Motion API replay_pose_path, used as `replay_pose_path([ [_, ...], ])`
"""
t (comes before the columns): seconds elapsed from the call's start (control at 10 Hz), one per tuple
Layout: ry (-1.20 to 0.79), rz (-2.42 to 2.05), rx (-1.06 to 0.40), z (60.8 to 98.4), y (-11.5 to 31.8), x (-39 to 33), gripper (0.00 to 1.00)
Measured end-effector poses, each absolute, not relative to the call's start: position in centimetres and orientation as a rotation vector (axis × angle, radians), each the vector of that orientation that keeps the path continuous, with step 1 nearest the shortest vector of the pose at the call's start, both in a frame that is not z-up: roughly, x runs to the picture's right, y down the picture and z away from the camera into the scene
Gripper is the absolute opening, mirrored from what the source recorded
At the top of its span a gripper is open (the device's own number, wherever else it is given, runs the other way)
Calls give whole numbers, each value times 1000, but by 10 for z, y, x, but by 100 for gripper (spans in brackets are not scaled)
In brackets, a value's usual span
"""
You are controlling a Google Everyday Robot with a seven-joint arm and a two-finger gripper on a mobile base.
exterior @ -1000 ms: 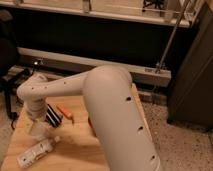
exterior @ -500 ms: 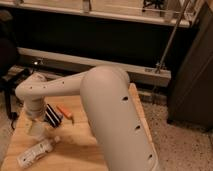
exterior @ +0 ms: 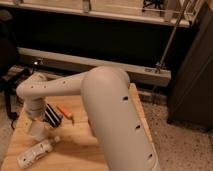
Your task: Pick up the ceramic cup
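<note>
Pincer [exterior: 38, 130] low over wooden table [exterior: 75, 146]; bottle [exterior: 35, 153] lying just beside.

The white arm [exterior: 107, 107] bends over the wooden table [exterior: 75, 147]. Its gripper [exterior: 37, 129] points straight down, low over the left part of the table. Just in front of the jaws, toward the camera, a white bottle [exterior: 34, 154] lies on its side. Beside the jaws, on the picture's right, is a black object [exterior: 52, 116], and just beyond it an orange item [exterior: 65, 112].
</note>
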State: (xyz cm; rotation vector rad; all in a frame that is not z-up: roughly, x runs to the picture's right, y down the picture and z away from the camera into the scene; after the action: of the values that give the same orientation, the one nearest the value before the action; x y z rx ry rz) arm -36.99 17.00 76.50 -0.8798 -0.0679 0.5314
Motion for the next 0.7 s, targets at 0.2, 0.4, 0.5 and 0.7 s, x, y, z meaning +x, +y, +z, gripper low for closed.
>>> replay_pose_path([
  [0.2, -83, 539, -888, 765, 169, -370, 61],
  [0.4, -90, 536, -897, 764, 171, -369, 79],
  [0.5, -92, 532, -898, 764, 171, -370, 80],
  [0.7, -94, 524, -899, 764, 172, -369, 80],
])
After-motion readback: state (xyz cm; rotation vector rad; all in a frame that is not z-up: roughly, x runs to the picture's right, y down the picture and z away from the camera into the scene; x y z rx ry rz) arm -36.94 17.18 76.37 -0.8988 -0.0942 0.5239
